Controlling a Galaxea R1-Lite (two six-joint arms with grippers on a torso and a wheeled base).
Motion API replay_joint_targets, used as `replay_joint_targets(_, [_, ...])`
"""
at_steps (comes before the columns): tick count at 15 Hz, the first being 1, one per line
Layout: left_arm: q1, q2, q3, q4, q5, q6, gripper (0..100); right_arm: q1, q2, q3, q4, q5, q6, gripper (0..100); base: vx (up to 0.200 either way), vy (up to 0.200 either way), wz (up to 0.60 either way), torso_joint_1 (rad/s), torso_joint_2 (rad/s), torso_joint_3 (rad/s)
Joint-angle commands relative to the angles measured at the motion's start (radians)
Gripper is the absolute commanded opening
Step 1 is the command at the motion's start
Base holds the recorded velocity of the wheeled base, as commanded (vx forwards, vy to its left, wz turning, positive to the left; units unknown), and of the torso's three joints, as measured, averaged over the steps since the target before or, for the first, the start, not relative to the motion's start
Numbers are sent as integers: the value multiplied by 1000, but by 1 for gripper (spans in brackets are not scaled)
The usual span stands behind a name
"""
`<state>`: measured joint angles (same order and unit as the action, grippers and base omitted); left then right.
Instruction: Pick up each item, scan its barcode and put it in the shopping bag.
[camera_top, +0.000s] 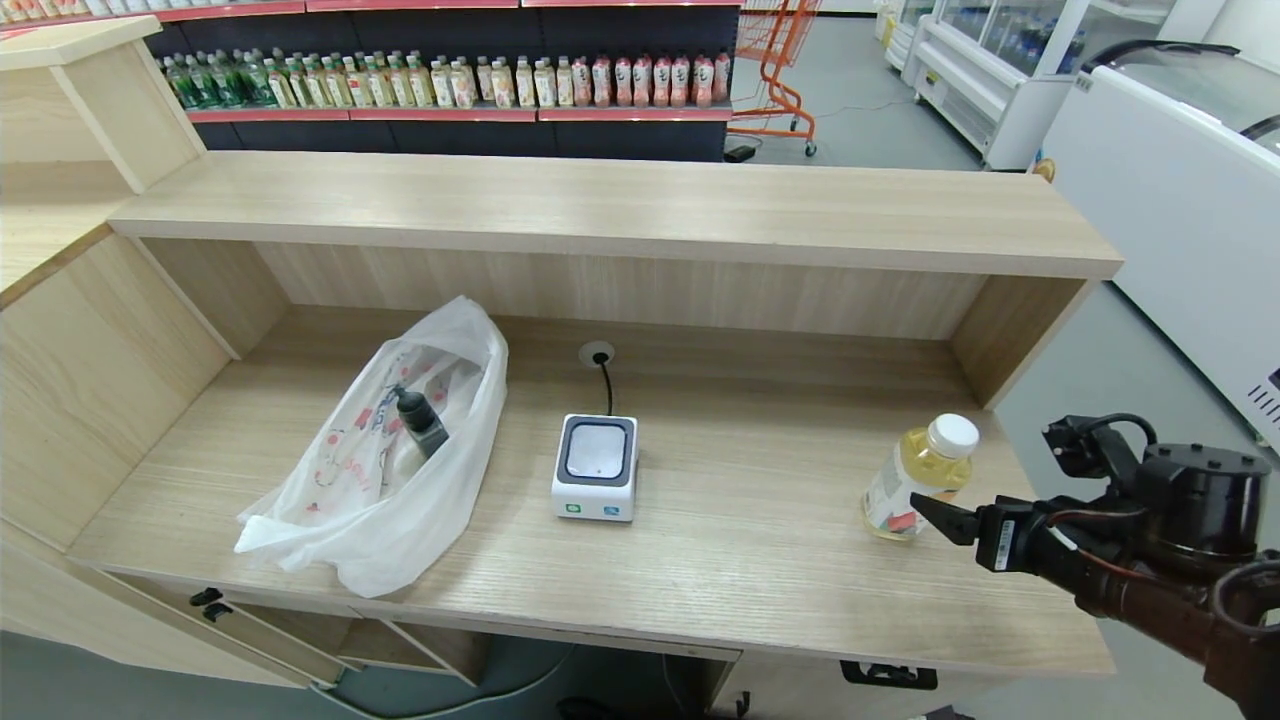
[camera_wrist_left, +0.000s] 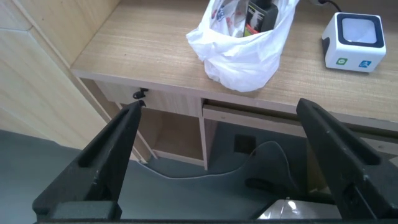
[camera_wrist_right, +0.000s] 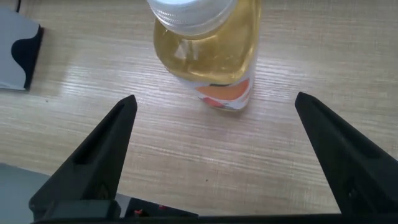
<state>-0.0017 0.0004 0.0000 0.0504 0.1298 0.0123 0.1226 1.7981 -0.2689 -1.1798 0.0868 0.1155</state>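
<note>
A bottle of yellow drink (camera_top: 920, 478) with a white cap stands upright near the right end of the wooden counter (camera_top: 760, 560). My right gripper (camera_top: 940, 515) is open just in front of it, a little way above the counter top. In the right wrist view the bottle (camera_wrist_right: 208, 53) stands a little beyond the spread gripper (camera_wrist_right: 216, 102). The white barcode scanner (camera_top: 595, 466) sits mid-counter. To its left lies the white shopping bag (camera_top: 390, 450), holding a dark bottle (camera_top: 420, 425). My left gripper (camera_wrist_left: 219, 106) is open and empty, high in front of the counter edge.
A black cable (camera_top: 604, 385) runs from the scanner to a hole at the back. A raised ledge (camera_top: 600, 205) overhangs the counter, with side walls (camera_top: 1010, 335) at both ends. Under the counter are an open cupboard (camera_wrist_left: 174, 137) and loose cables. A white freezer (camera_top: 1170, 200) stands on the right.
</note>
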Motion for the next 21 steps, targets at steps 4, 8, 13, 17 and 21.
replay_joint_targets(4, [0, 0, 0, 0, 1, 0, 100, 20, 133, -46, -84, -13, -4, 100, 0, 0, 0, 0, 0, 0])
replay_joint_targets(8, [0, 0, 0, 0, 1, 0, 100, 40, 204, -85, -162, -29, 7, 100, 0, 0, 0, 0, 0, 0])
replay_joint_targets(13, [0, 0, 0, 0, 1, 0, 100, 43, 280, -144, -195, -29, 12, 100, 0, 0, 0, 0, 0, 0])
replay_joint_targets(17, [0, 0, 0, 0, 1, 0, 100, 45, 320, -182, -208, -27, 1, 100, 0, 0, 0, 0, 0, 0])
replay_joint_targets(21, [0, 0, 0, 0, 1, 0, 100, 69, 363, -202, -221, -29, -19, 100, 0, 0, 0, 0, 0, 0])
